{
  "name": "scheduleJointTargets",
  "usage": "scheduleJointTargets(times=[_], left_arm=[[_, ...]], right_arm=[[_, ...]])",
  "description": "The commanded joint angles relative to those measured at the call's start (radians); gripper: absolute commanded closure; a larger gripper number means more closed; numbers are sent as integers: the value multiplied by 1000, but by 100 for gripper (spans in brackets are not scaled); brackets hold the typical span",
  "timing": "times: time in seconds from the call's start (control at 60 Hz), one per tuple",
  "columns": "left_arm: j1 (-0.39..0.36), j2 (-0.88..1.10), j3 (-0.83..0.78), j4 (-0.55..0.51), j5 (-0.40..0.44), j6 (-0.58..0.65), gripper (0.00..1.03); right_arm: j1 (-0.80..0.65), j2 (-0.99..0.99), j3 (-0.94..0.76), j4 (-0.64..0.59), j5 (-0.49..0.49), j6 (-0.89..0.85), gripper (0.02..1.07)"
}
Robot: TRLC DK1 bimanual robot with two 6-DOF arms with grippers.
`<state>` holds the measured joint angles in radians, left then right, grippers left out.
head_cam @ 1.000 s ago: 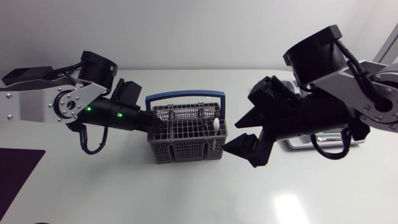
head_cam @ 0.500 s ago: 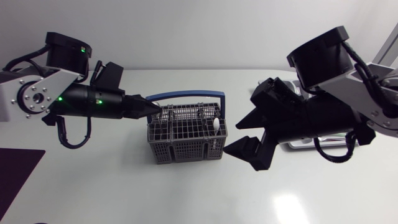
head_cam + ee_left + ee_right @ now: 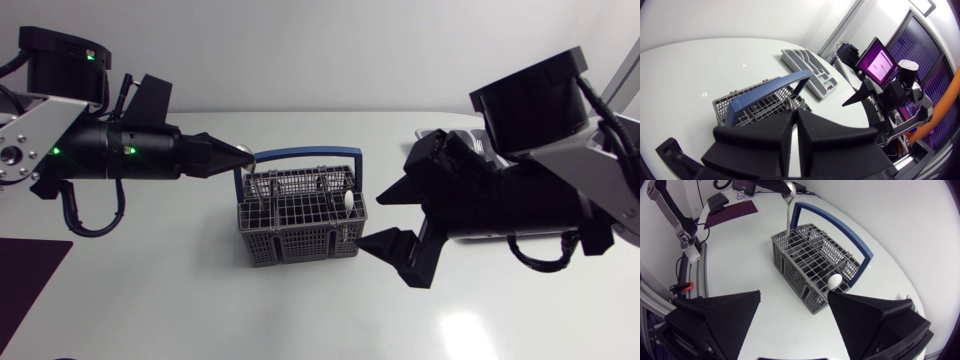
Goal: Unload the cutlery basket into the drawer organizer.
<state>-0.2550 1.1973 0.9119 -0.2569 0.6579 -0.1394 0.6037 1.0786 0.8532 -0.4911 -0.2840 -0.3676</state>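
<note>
Two arms flank one grey cutlery basket (image 3: 300, 225) with a blue handle (image 3: 298, 154) on the glossy white table (image 3: 200, 310). The left gripper (image 3: 243, 154), its fingers pressed together, pinches one silver spoon (image 3: 788, 210) by the bowl end. The spoon hangs straight below the fingertips, its lower end at the basket's rim. The right gripper (image 3: 377, 220) is spread wide and holds nothing, just beside the opposite side of the basket. One white-headed utensil (image 3: 835, 281) stands in the basket corner nearest the right gripper. One grey drawer organizer (image 3: 807, 67) lies beyond the basket, ahead of the left gripper. One dark mat (image 3: 735, 210) lies well behind the left gripper.
</note>
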Motion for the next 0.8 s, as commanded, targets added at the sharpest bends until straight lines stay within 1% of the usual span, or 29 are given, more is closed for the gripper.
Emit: scheduleJointTargets(times=[0.0,0.083,0.183,0.25,0.317,0.367,0.5,0.583,0.683,0.783], left_arm=[[19,-28,35,-4,29,-31,99],[25,-42,39,-12,51,-31,99],[23,-62,41,-33,91,-31,99],[11,-73,41,-44,111,-26,99],[2,-76,45,-68,149,-8,99],[-18,-77,47,-94,167,20,99],[-87,-93,47,-156,167,98,99],[-118,-97,45,-163,167,112,99],[-141,-99,50,-186,167,133,99],[-162,-102,51,-203,189,144,99]], right_arm=[[8,-9,-14,11,-3,-11,10],[8,-9,-5,11,-17,-13,7],[10,6,10,16,-60,-14,7],[15,17,18,23,-72,-14,7],[25,24,20,36,-83,-21,7],[27,34,24,36,-107,-24,7],[45,64,30,48,-149,-39,12],[65,78,29,62,-162,-45,12],[74,96,40,71,-199,-51,15],[96,121,53,80,-215,-56,16]])
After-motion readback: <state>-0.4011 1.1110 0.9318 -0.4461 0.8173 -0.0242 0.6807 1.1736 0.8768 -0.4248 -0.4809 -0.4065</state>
